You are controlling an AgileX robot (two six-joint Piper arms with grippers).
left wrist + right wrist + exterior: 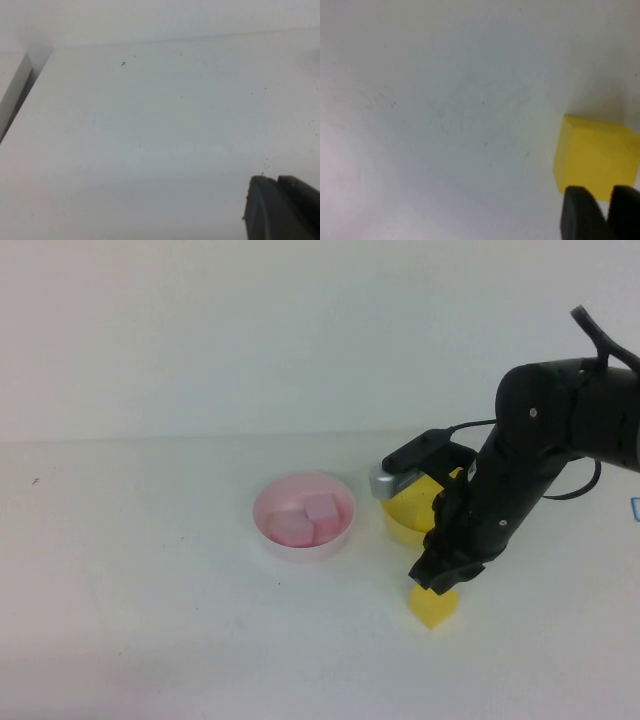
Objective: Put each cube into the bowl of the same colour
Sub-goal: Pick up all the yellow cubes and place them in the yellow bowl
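The pale pink bowl stands mid-table and holds two pink cubes. The yellow bowl stands to its right, partly hidden behind my right arm. One yellow cube lies on the table in front of the yellow bowl; it also shows in the right wrist view. The other yellow cube is hidden. My right gripper hangs just above this cube, fingers together, and in the right wrist view the cube lies beyond the tips, not between them. My left gripper is shut over bare table, outside the high view.
The white table ends at a back edge against a pale wall. A white block sits past the table's edge in the left wrist view. A small blue mark shows at the far right.
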